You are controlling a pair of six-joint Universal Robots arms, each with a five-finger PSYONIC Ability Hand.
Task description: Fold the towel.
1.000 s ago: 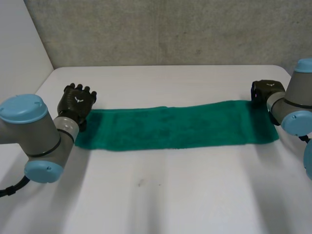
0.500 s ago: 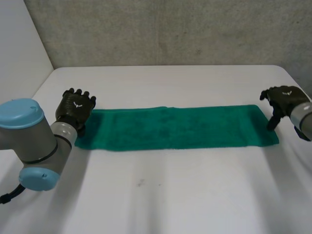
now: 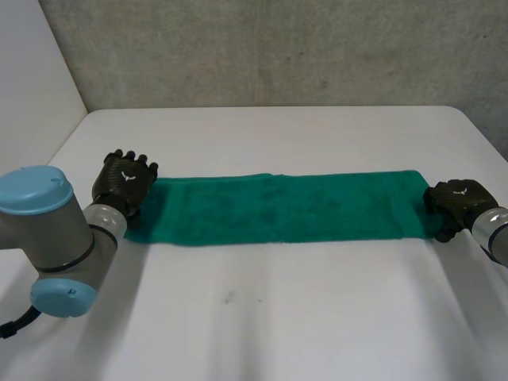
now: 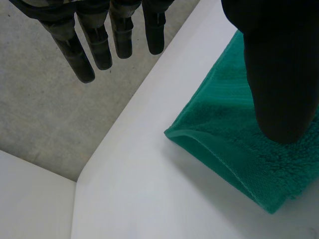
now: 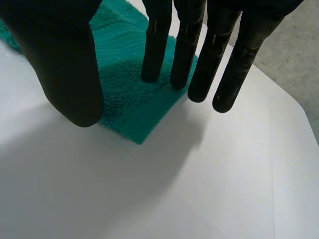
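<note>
A long green towel (image 3: 278, 208) lies flat across the white table (image 3: 262, 317) as a folded strip. My left hand (image 3: 123, 181) rests at its left end, open. Its straight fingers (image 4: 99, 45) hang over bare table beyond the towel's far corner (image 4: 224, 139), and its thumb is above the cloth. My right hand (image 3: 454, 200) is at the towel's right end, open. Its straight fingers (image 5: 199, 59) point down at the end of the towel (image 5: 129, 99), two of them over the cloth, and the thumb (image 5: 70, 74) stands apart above the near edge.
A grey wall (image 3: 278, 48) runs behind the table's far edge. The table's left edge (image 4: 94, 164) lies close beyond the left hand. Bare white tabletop spreads in front of the towel and past its right end (image 5: 224, 164).
My right hand has swung from the towel's far right corner towards the near side and come down over the right end, its fingers spreading on the way. The left hand has barely shifted.
</note>
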